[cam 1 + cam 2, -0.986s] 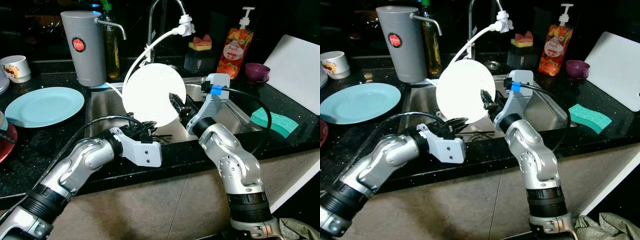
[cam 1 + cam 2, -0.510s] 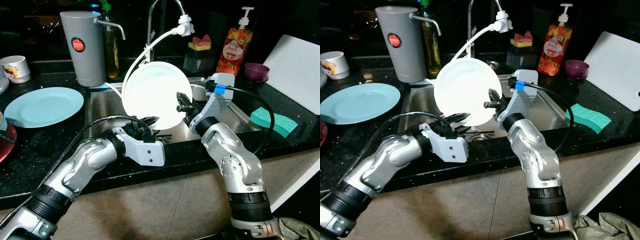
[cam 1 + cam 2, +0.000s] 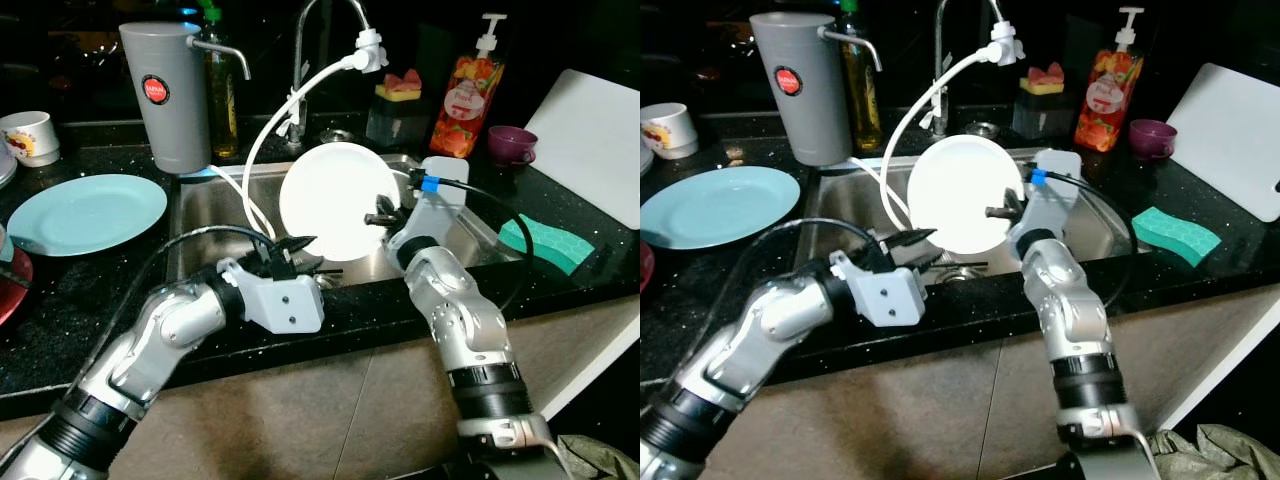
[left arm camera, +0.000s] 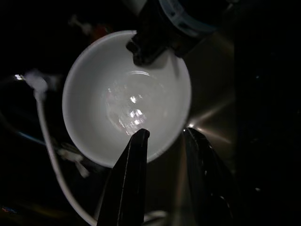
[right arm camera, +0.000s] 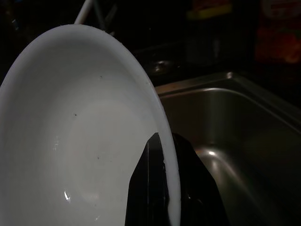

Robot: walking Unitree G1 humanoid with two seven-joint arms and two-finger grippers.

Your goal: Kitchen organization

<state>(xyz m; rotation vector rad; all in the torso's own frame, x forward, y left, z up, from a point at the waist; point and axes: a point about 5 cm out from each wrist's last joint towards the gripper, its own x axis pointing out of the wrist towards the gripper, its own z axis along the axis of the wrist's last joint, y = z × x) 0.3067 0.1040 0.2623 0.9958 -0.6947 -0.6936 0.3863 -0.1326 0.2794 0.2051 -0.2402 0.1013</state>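
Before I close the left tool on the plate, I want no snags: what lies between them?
Nothing. In the left wrist view, the left tool points at the white plate across open air above the sink.

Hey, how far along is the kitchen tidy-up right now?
Done: a blue plate already lies flat on the counter beside the sink. In hand: the right gripper pinches the rim of a white plate, held on edge over the sink; the left gripper hangs open just below it. Left: setting the white plate down.

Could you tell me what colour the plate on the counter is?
Light blue plate, clearest in the left eye view.
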